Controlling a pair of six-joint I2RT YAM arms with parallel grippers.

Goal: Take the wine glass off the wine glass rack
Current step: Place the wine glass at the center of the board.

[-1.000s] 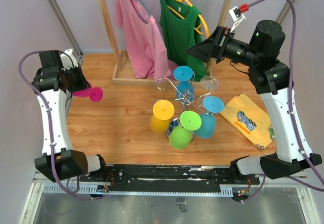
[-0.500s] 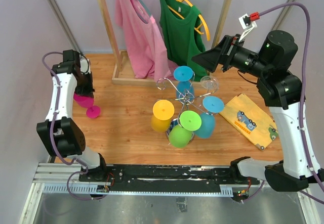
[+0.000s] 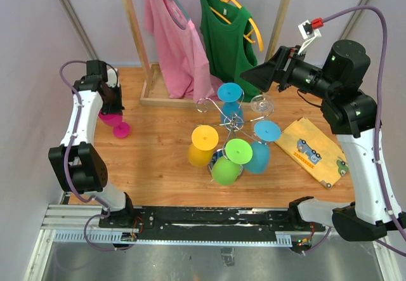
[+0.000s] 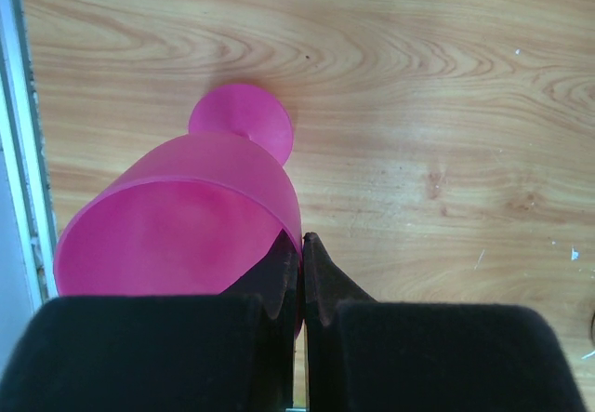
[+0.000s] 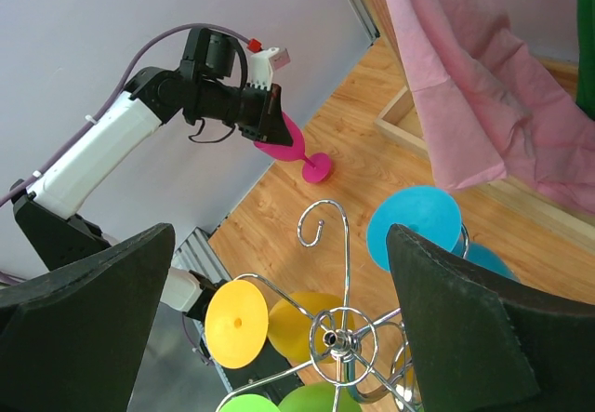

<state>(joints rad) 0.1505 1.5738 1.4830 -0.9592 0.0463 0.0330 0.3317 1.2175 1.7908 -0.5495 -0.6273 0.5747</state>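
In the left wrist view the stem of the pink wine glass (image 4: 186, 212) is hidden behind its bowl, and the near rim is cut off by the black finger pads (image 4: 139, 352). Whether the foot is resting on the table (image 3: 158, 167) or is held just above it cannot be told. From above, the base of the rack (image 3: 229, 122) is covered by the coloured glasses (image 3: 238, 151) hung on it, and in the right wrist view the rack is cut off at the bottom edge.

The left arm is stretched along the left side of the table, with the left gripper (image 4: 300, 245) pointed down and pinched shut on the wall of the pink wine glass – the glass is held tilted, well apart from the rack, near the back left corner. The right arm is raised at the back right, and the right gripper (image 3: 254, 75) is aimed leftward over the rack with its fingers (image 5: 84, 328) spread wide and nothing between them.

Against half a second ago, the pink wine glass is seen shifted a little toward the clothes rail (image 3: 136, 40) and its foot turned rightward; the right arm is hardly changed. A second ago the left arm was folded further out to the left.
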